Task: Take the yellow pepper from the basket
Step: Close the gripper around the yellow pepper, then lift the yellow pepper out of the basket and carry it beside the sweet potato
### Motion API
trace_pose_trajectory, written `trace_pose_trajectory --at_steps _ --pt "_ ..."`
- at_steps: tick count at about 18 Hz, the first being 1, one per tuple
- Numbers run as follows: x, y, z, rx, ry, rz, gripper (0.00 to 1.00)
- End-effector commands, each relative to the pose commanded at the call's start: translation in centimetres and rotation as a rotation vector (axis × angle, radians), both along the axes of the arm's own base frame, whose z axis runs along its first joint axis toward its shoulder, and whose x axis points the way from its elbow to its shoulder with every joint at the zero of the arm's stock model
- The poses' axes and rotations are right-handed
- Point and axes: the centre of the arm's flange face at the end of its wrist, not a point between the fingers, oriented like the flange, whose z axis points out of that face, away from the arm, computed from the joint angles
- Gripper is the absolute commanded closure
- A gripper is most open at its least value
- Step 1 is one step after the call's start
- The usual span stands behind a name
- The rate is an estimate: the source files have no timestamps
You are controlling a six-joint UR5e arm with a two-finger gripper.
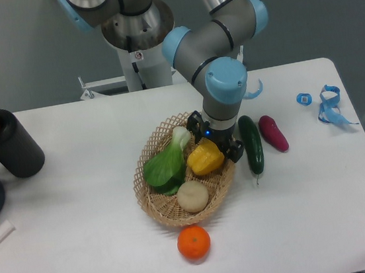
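The gripper point(214, 143) sits right over the yellow pepper point(204, 158) in the basket point(156, 206); whether it squeezes is unclear.

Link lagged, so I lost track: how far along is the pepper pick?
Approach looks done: the gripper sits over the yellow pepper, at its upper right side. The grasp is in hand; whether the fingers have closed cannot be told. The pepper lies in the basket, so lifting remains.

The claw point(215, 143) hides the yellow pepper's point(204, 159) upper right side; its fingertips cannot be made out.
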Motion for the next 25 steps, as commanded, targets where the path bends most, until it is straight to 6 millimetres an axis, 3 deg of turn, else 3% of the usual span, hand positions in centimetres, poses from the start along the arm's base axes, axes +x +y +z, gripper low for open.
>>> trace_pose_trajectory --at_steps 4,9,11,15,19,25 --pt "0.2 -0.1 -0.7 -0.010 -0.012 0.001 0.28" --pt "0.1 -0.1 -0.8 -0.012 -0.015 0.014 0.58" --pt "-0.2 -0.3 -0.6 -0.009 -0.019 0.019 0.64" --pt "-0.7 -1.1 0.3 0.025 -0.088 0.054 0.64" --pt "-1.0 -0.7 2.5 0.072 -0.149 0.079 0.64" --pt "-5.0 -1.0 6.5 0.164 -0.112 0.188 0.63"
